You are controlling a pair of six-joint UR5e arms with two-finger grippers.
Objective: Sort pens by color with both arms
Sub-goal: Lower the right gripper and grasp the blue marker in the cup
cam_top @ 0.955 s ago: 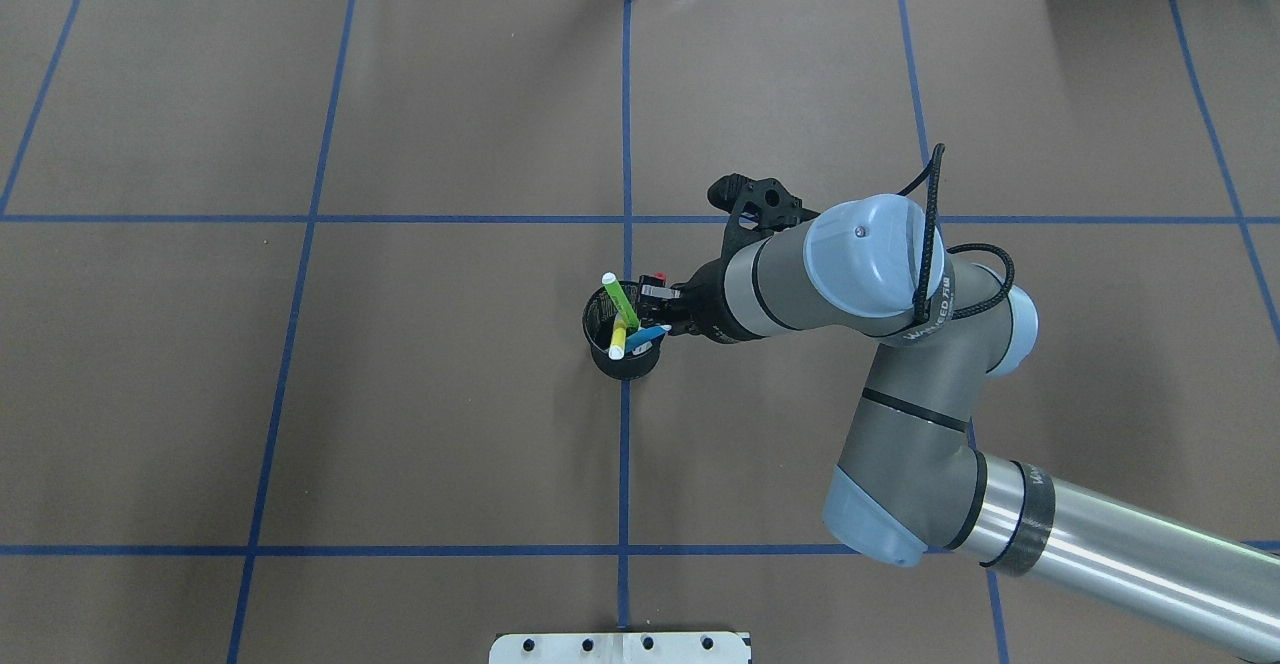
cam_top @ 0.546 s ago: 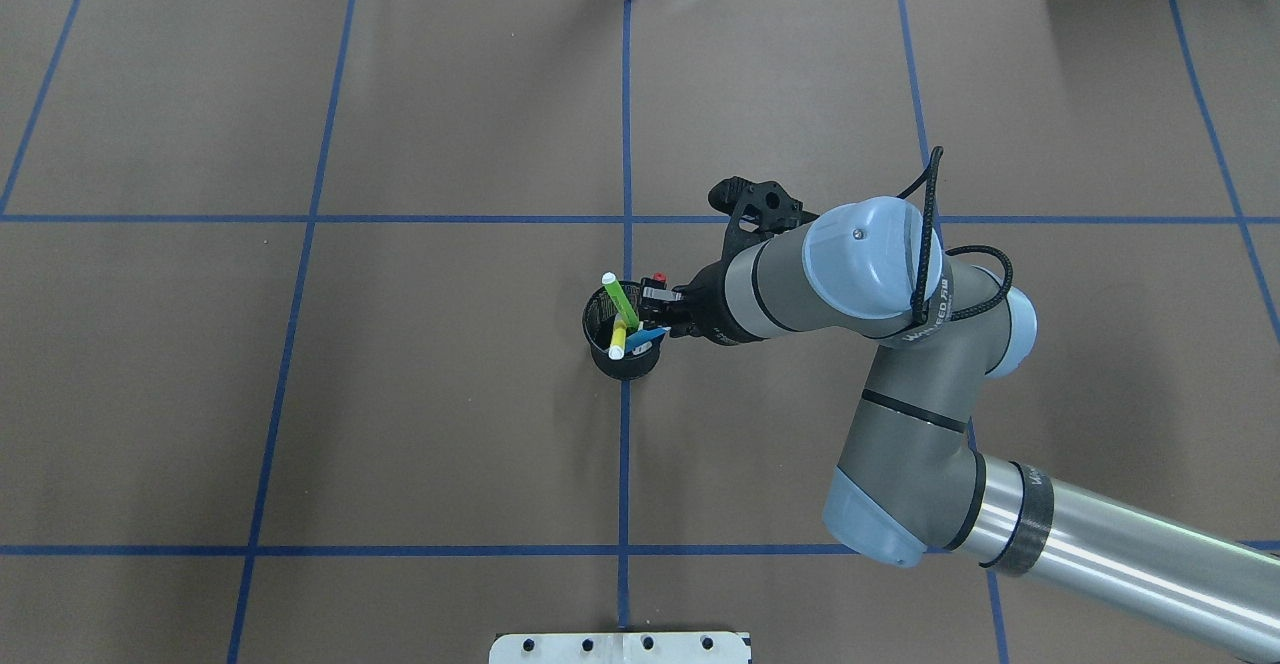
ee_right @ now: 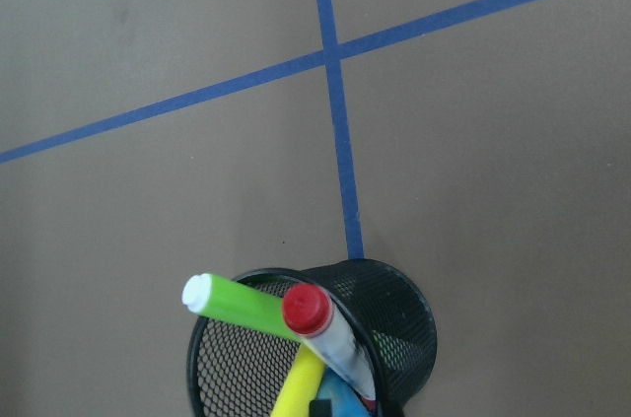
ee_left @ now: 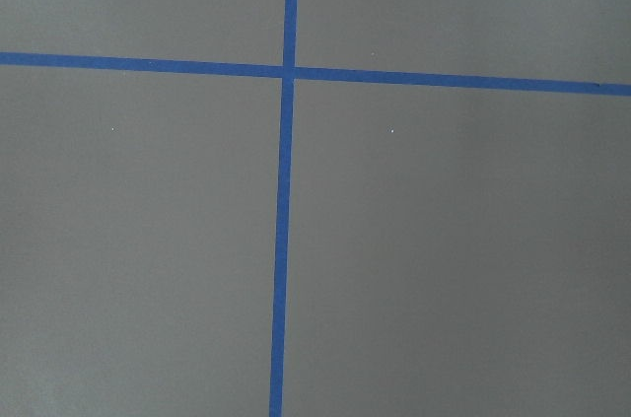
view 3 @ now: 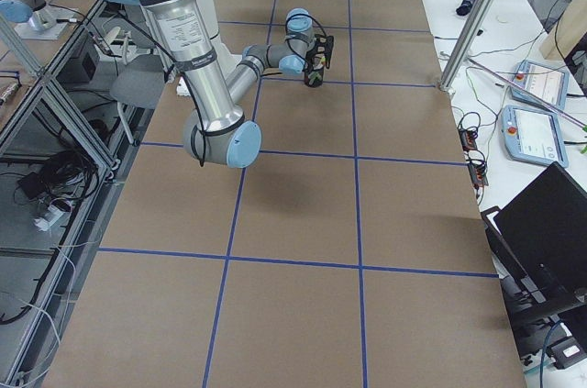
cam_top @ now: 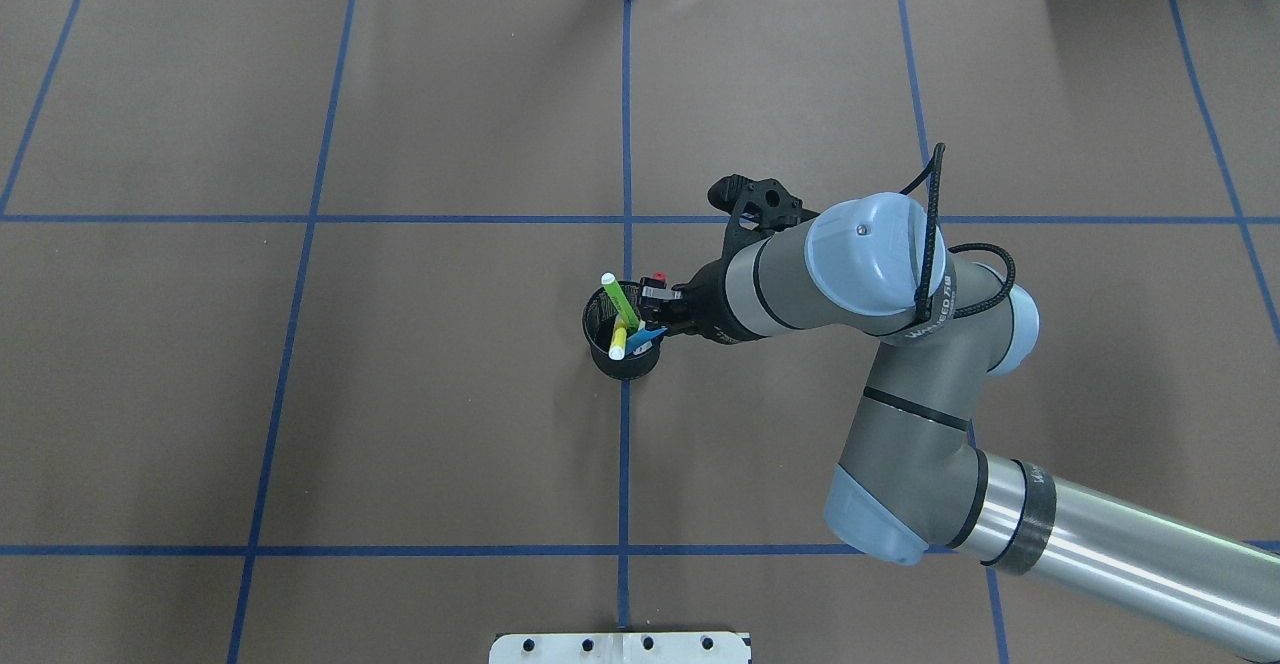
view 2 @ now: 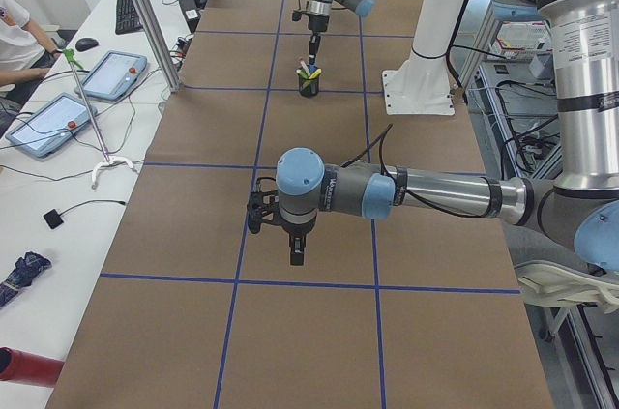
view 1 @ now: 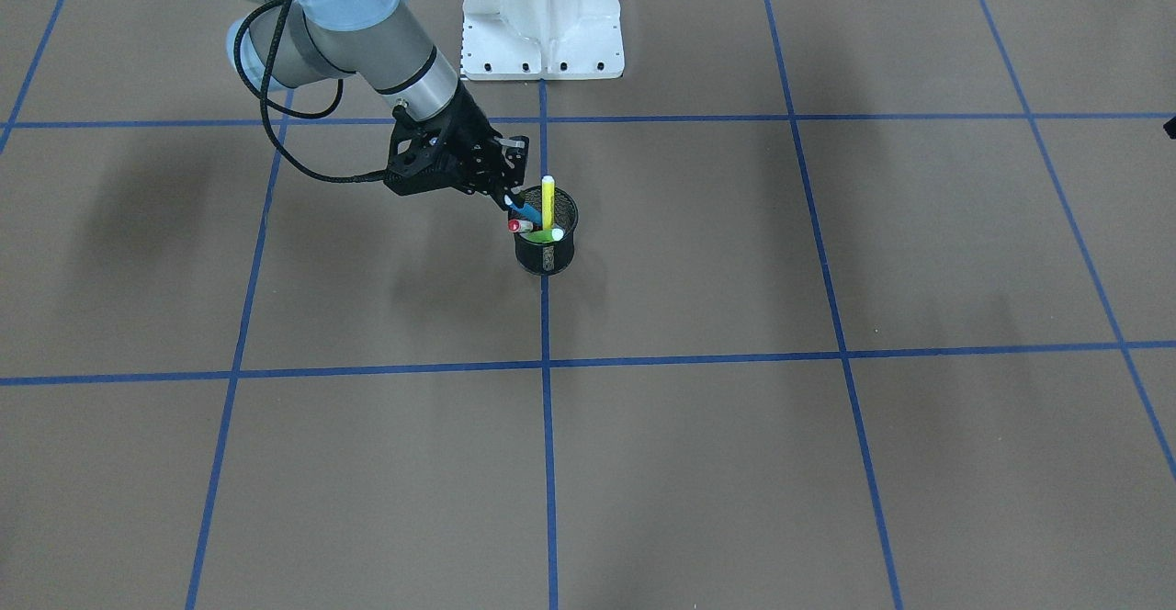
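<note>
Four pens [cam_top: 620, 302] in cup [view 1: 546, 256], right fingers [view 1: 503, 193] flanking blue pen [cam_top: 651, 333], barely shifted, closure unclear, left fingers [view 2: 297, 252] likewise.

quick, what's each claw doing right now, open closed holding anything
left claw: cannot tell if open or closed, empty
right claw: at the blue pen in the black mesh cup, grip cannot be told
</note>
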